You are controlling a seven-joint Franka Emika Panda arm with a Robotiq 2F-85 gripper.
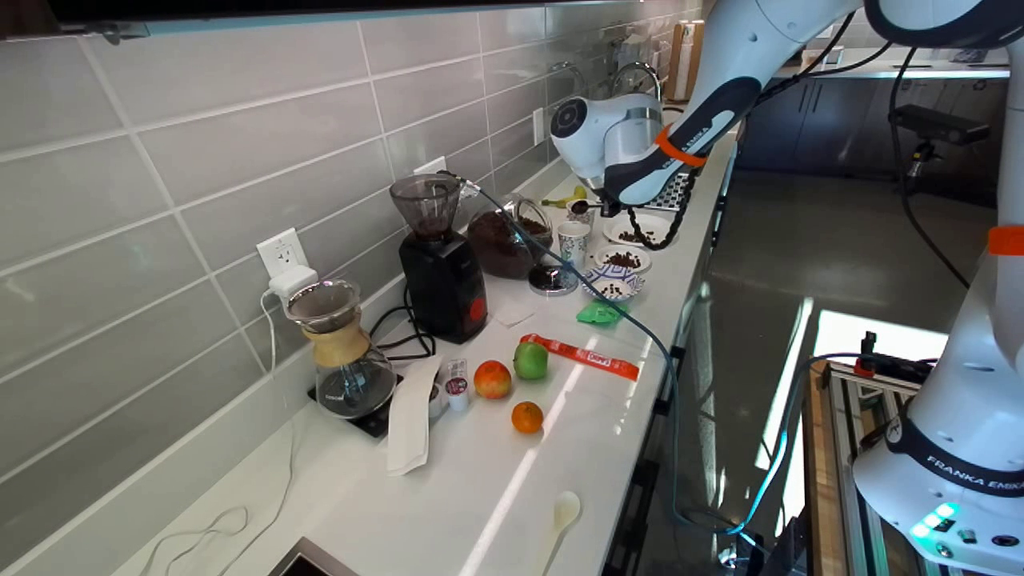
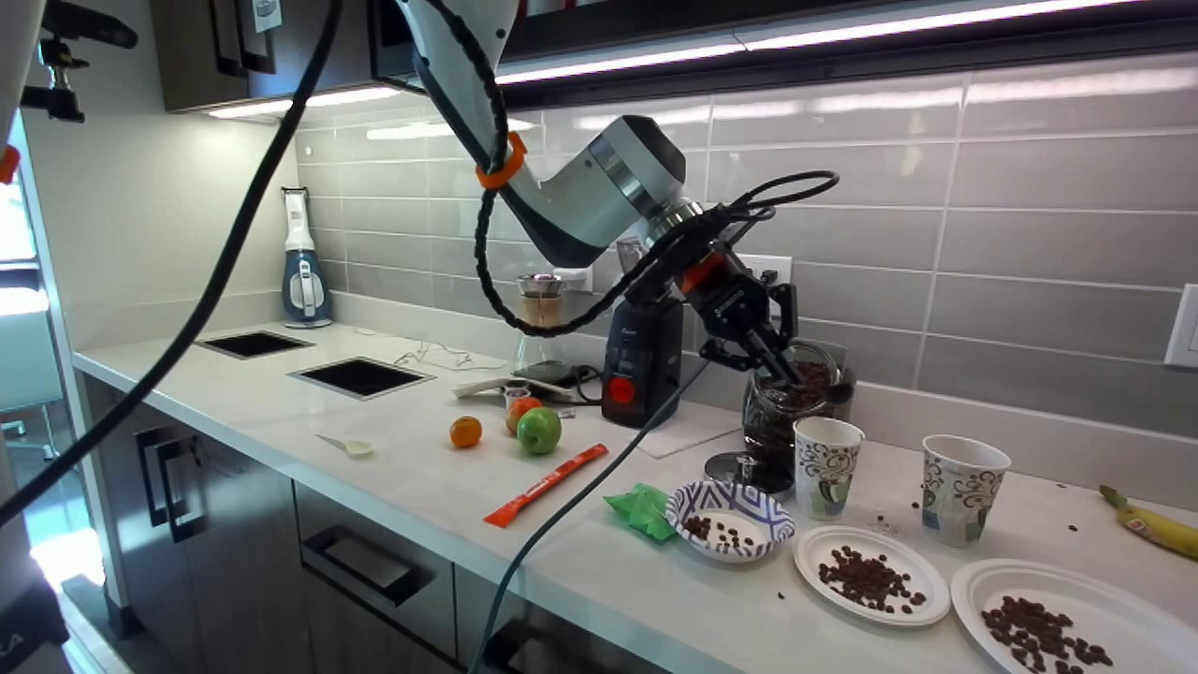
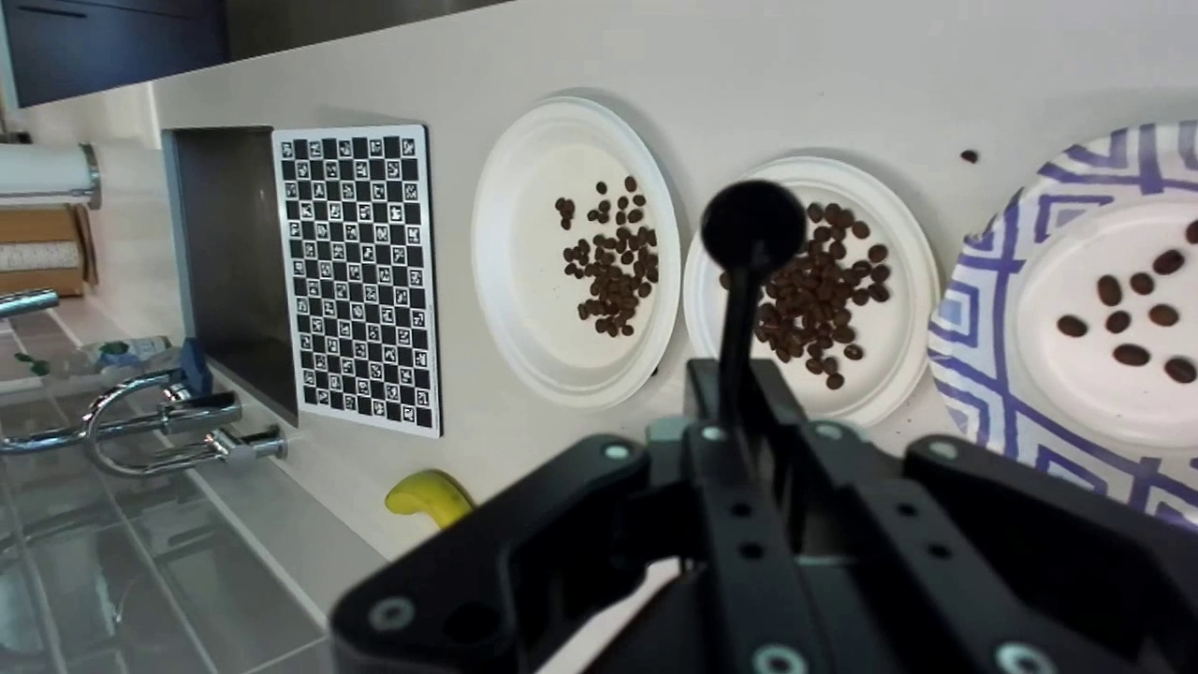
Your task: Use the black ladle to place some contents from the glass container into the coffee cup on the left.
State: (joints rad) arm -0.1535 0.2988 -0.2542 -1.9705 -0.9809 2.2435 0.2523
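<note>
My gripper is shut on the handle of a black ladle. The ladle's round bowl points away from the fingers, and I cannot tell whether it holds anything. In the exterior views the gripper is above the counter by the cups, with the ladle bowl off its tips. The glass container lies tilted by the wall with dark coffee beans inside. The left patterned paper cup stands beside it and also shows here. The right cup stands farther along. Both cups' insides are hidden.
A patterned bowl and two white plates hold beans near the counter's front. A metal lid, green wrapper, black grinder and banana are nearby. Loose beans lie around. A cable crosses the counter.
</note>
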